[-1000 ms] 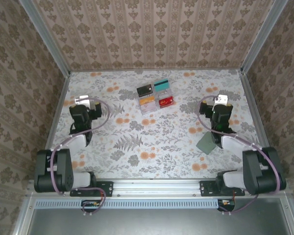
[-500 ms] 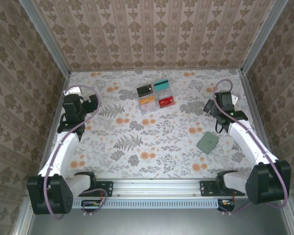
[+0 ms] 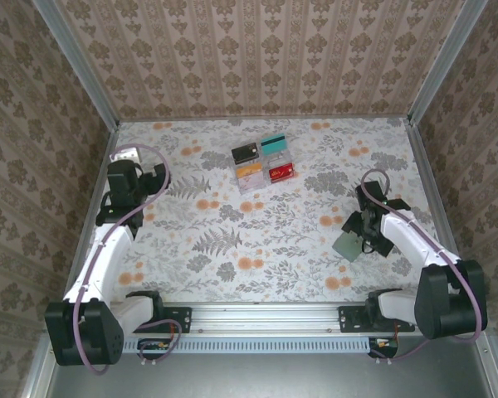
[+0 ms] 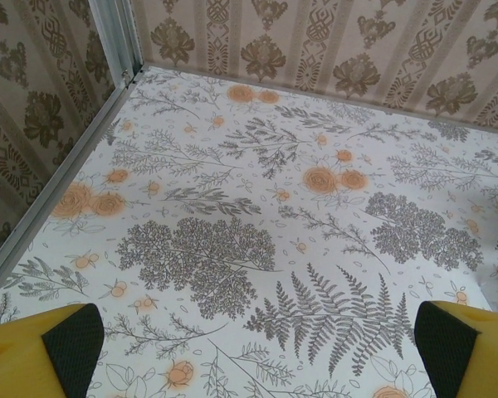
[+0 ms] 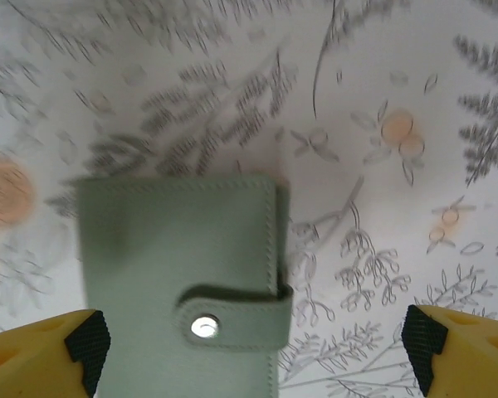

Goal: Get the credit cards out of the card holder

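The card holder (image 3: 347, 245) lies folded flat on the floral counter (image 3: 257, 232), at about four o'clock from the counter's middle and near its right edge. In the right wrist view the card holder (image 5: 178, 265) is grey-green with stitched edges. Its strap wraps round from the three o'clock side and is pinned down by a silver snap (image 5: 204, 327). This view is somewhat blurred.

The right claw (image 3: 365, 236) hangs over the card holder with its jaws spread wide. From the wrist, the right claw (image 5: 256, 340) has one yellow finger with a dark pad (image 5: 87, 340) at the wallet's nine o'clock edge. Whether that pad touches the wallet cannot be told. The other pad sits well clear on the three o'clock side, over bare counter.

The credit cards (image 3: 263, 160) sit in a tight group at twelve o'clock from the counter's middle, well apart from the card holder. The dark card (image 3: 246, 152) and the teal card (image 3: 273, 144) are on the far side, the orange card (image 3: 249, 171) and the red card (image 3: 280, 172) on the near side. They rest at small clear boxes (image 3: 253, 184).

The left claw (image 3: 126, 159) is at ten o'clock, near the left wall. In its wrist view the left claw (image 4: 257, 340) is spread wide with only patterned counter between its pads.
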Motion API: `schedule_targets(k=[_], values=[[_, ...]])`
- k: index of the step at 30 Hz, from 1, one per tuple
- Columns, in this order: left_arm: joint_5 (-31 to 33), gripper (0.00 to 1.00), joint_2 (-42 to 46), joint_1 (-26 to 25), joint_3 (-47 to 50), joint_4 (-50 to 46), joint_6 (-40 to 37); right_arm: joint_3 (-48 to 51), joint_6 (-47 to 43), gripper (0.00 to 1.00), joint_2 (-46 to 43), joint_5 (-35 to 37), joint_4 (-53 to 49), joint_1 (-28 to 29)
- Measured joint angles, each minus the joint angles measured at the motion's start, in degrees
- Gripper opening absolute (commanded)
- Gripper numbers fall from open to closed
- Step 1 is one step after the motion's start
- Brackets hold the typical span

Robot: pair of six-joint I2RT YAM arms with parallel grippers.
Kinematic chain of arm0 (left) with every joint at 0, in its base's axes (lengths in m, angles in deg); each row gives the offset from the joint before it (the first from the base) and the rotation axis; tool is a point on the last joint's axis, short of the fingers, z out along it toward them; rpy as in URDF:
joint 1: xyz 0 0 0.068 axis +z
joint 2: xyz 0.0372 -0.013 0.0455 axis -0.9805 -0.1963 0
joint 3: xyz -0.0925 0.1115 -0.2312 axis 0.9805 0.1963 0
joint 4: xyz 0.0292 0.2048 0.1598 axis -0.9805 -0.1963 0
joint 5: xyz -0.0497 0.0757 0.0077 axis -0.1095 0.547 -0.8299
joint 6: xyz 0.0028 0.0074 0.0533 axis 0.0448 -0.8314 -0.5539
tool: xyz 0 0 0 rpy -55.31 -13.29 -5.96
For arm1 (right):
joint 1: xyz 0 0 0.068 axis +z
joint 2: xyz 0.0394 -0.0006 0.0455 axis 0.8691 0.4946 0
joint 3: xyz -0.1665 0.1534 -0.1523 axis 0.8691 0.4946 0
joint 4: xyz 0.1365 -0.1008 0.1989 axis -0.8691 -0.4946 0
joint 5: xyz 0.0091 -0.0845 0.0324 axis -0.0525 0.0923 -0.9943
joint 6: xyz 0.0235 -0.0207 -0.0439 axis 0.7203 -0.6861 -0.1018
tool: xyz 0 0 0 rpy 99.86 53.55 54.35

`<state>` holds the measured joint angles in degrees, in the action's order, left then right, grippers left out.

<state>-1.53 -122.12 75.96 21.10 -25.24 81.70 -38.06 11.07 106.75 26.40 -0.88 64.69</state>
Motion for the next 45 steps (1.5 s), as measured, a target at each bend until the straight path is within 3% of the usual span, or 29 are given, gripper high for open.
schedule_targets(k=[4, 15, 27, 33, 38, 45], values=[[0.68, 1.00, 0.39, 0.00, 0.02, -0.02, 0.00, 0.92, 0.00, 0.77, 2.08, -3.06, 0.72, 0.00], [0.74, 1.00, 2.91, 0.00, 0.00, -1.11, 0.09, -3.34, -1.88, 0.67, 11.41, -6.69, 4.72, 3.26], [-6.19, 1.00, -3.08, -4.72, -2.93, -5.68, 1.49, -22.14, -1.38, 0.62, 29.77, -7.34, 8.50, 27.76], [-11.63, 1.00, -7.91, -9.05, -3.52, -8.79, 4.46, -28.98, -1.25, 0.64, 35.23, -9.16, 10.19, 35.01], [-16.52, 0.97, -11.30, -13.77, -3.52, -10.43, 8.72, -28.09, -1.57, 0.70, 33.81, -9.35, 10.40, 34.47], [-23.65, 0.79, -17.92, -22.08, -3.87, -9.60, 16.61, -23.28, -1.62, 0.67, 27.12, -13.31, 12.57, 29.81]])
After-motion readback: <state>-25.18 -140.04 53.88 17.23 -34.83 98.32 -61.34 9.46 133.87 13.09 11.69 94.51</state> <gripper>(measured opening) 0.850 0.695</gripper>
